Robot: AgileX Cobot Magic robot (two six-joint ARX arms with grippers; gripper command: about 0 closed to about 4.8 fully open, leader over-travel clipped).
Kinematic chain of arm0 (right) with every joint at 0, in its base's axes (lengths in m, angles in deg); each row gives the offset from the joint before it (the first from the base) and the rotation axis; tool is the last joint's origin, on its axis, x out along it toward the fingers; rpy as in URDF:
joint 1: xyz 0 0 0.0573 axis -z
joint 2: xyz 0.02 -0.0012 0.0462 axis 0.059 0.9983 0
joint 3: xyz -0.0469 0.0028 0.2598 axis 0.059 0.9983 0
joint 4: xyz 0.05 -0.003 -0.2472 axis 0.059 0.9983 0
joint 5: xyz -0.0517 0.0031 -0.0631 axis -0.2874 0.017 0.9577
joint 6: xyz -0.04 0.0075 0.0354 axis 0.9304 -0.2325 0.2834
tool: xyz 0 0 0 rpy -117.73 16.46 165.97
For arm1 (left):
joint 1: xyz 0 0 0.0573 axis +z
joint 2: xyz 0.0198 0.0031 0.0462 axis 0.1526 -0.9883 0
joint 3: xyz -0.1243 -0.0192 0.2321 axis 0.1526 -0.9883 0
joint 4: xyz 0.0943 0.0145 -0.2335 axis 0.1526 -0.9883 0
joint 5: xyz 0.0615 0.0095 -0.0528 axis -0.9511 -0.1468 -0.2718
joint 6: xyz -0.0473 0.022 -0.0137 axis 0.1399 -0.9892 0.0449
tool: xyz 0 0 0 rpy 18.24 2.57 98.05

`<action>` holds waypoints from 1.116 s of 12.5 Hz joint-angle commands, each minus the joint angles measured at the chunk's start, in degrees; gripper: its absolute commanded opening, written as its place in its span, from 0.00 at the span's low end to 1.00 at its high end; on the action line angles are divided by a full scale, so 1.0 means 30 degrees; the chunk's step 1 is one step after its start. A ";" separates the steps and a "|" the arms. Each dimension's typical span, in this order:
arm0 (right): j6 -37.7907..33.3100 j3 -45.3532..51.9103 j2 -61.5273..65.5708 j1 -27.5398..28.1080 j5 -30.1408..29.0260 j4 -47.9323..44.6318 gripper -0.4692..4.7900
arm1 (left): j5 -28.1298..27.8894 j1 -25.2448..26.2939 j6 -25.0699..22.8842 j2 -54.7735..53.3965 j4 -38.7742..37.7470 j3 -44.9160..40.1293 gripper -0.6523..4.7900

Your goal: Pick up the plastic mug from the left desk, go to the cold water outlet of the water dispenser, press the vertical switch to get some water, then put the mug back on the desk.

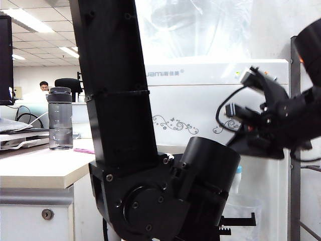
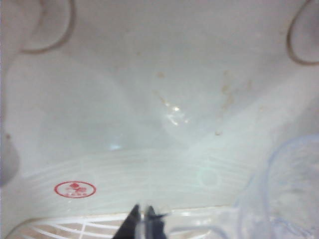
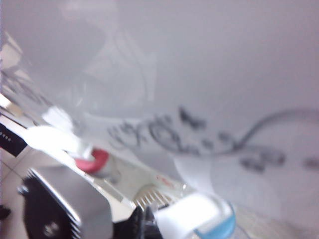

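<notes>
An office; the pale left desk [image 1: 40, 168] stands beside the white, swirl-patterned water dispenser [image 1: 200, 105]. My left gripper [image 2: 144, 219], jaws together, seemingly on its handle, holds the clear dimpled plastic mug [image 2: 286, 194] in the dispenser's alcove. My right gripper [image 3: 142, 221], shut and empty, sits against the blue-collared cold water outlet [image 3: 207, 219]; pressing its switch comes next, I judge.

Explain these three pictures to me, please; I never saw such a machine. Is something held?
It is a robot with two black arms. One camera watches from outside; two sit on the wrists. The left arm fills the front; its jaws, low before the water dispenser, are shut, seemingly on the handle of the plastic mug. The right jaws are near the cold water outlet; they are shut, on nothing. A grey bottle stands on the left desk.
</notes>
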 commanded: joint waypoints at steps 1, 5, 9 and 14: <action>0.0197 -0.0022 -0.0991 -0.0007 -0.0036 0.0605 0.09 | -0.0073 -0.0087 0.0124 0.0087 0.0401 0.0087 0.13; 0.0197 -0.0022 -0.2317 -0.0015 -0.0036 0.0765 0.09 | -0.0073 -0.0087 0.0124 0.0087 0.0401 0.0087 0.13; 0.0648 -0.0036 -0.4058 -0.0007 -0.0044 0.2310 0.09 | -0.0073 -0.0087 0.0124 0.0087 0.0401 0.0087 0.13; 0.1617 -0.0029 -0.7395 -0.0007 -0.0044 0.5916 0.09 | -0.0073 -0.0087 0.0124 0.0087 0.0401 0.0087 0.13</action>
